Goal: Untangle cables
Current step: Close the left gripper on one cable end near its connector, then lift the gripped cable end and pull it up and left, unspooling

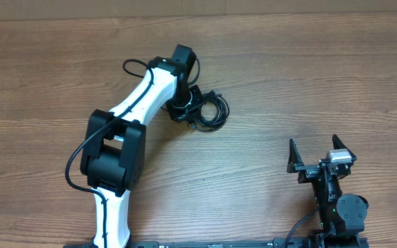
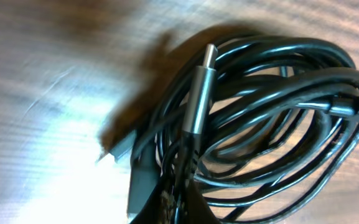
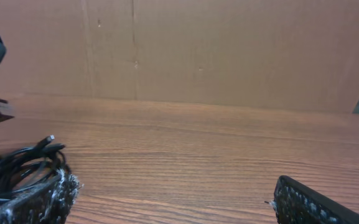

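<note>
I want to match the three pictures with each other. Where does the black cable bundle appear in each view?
Overhead: the cable bundle lies a little above the middle of the picture.
Left wrist: the cable bundle fills the middle and right, with a silver plug pointing up.
Right wrist: the cable bundle is small, in the lower left.
Shared landmark: the wood-grain table under it.

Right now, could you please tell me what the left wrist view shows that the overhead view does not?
Only the left wrist view shows the silver-tipped plug up close, lying across the cables. Only the overhead view shows the right hand, open and far from them, and the left arm stretched over them. Both show the black cables bundled on the wooden table.
</note>
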`<state>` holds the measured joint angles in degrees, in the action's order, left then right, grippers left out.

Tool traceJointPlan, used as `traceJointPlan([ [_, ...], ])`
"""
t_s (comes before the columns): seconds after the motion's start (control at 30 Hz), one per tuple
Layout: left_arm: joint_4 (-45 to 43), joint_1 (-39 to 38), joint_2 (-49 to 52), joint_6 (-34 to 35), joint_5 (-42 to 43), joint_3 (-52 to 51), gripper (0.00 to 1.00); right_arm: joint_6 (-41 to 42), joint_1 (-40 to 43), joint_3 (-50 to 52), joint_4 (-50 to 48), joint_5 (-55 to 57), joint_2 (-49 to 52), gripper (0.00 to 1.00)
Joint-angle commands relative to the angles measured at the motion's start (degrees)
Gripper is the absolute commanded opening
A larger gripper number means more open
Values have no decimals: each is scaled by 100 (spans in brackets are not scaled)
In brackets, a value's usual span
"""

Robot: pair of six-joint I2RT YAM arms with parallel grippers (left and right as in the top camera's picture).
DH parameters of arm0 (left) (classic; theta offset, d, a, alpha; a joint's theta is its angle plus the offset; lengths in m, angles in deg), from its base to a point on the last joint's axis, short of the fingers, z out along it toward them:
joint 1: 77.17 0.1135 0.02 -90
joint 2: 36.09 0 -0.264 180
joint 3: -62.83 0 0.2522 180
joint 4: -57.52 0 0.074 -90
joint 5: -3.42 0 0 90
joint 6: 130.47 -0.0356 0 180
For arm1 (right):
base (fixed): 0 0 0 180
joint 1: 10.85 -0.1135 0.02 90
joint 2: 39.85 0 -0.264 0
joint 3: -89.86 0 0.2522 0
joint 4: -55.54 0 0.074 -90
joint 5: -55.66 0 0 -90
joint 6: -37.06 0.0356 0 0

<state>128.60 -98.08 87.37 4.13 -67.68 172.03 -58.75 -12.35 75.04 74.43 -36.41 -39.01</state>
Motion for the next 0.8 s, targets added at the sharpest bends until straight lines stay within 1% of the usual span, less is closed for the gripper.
traceJointPlan([
  [0.0, 479, 258, -48, -229, 466, 643, 4, -7, 28, 57, -37, 68, -46, 100],
  [0.13, 1327, 448, -227, -535, 671, 1530, 4, -7, 28, 57, -37, 70, -46, 100],
  [0.27, 2138, 505, -479, -614, 704, 2564, 4, -7, 28, 57, -37, 68, -46, 100],
  [0.4, 2387, 503, -817, -734, 1338, 3220, 4, -7, 28, 57, -37, 70, -46, 100],
  [0.47, 2332, 505, -1029, -730, 1735, 3390, 4, -7, 28, 57, -37, 68, -46, 100],
  [0.57, 1923, 516, -1386, -732, 2194, 3532, 4, -7, 28, 57, -37, 68, -46, 100],
  [0.77, 627, 525, -2116, -730, 2120, 3560, 4, -7, 28, 57, -37, 68, -46, 100],
])
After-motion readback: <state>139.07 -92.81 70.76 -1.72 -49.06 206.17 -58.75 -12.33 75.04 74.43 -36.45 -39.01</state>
